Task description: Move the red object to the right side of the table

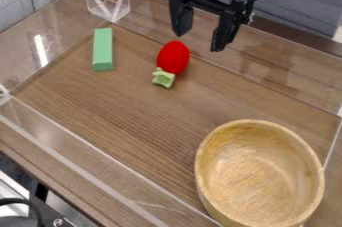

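The robot's gripper (198, 35) hangs above the back of the worktop (147, 111), pointing down. Its jaws are wide open and hold nothing. The red toy fruit (173, 57) lies on the worktop near the middle of the back part, with its little green leafy end (164, 79) pointing toward the front. It sits just below and a bit to the left of the jaws, not touching them. A green block (103, 49) lies to the left of the fruit, well apart from it. A big wooden bowl (261, 178) sits at the front right corner. The job looks like it is at the start: the fruit is not picked up yet. Next, the jaws probably need to go down around the fruit and close on it. Then the arm can carry it to the right side, where there is bare wood behind the bowl.
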